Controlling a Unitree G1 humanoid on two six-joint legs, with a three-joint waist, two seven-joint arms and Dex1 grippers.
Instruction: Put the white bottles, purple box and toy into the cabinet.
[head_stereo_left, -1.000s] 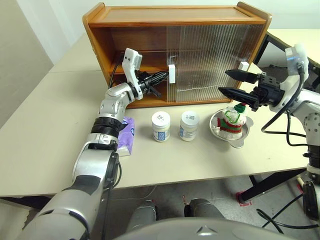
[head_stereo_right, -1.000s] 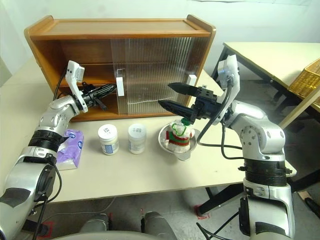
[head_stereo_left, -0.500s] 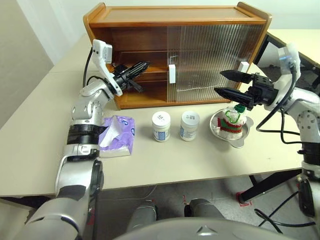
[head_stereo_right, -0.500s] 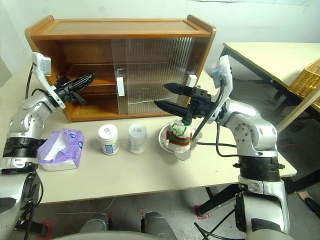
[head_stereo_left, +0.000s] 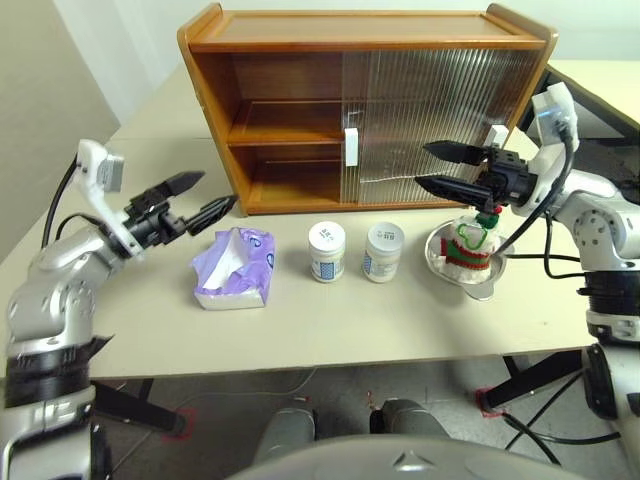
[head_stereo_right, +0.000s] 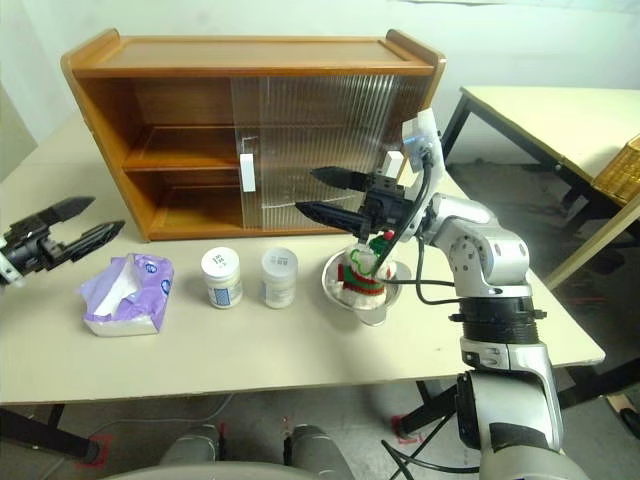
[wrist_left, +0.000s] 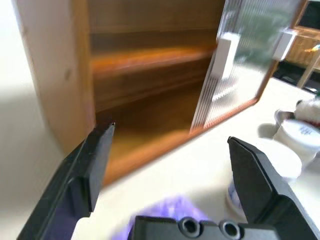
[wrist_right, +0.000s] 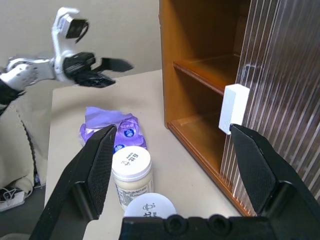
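Two squat plastic white bottles (head_stereo_left: 327, 251), ribbed-door wooden cabinet (head_stereo_left: 300, 32)

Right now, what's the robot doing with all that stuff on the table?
It is tidying things into the cabinet, but nothing is inside yet. The cabinet's left half is open and its shelves are bare. The purple box, two white bottles and the toy, sitting in a metal bowl, are all on the table. The left gripper is open above the table beside the purple box, holding nothing. The right gripper is open just above the toy.
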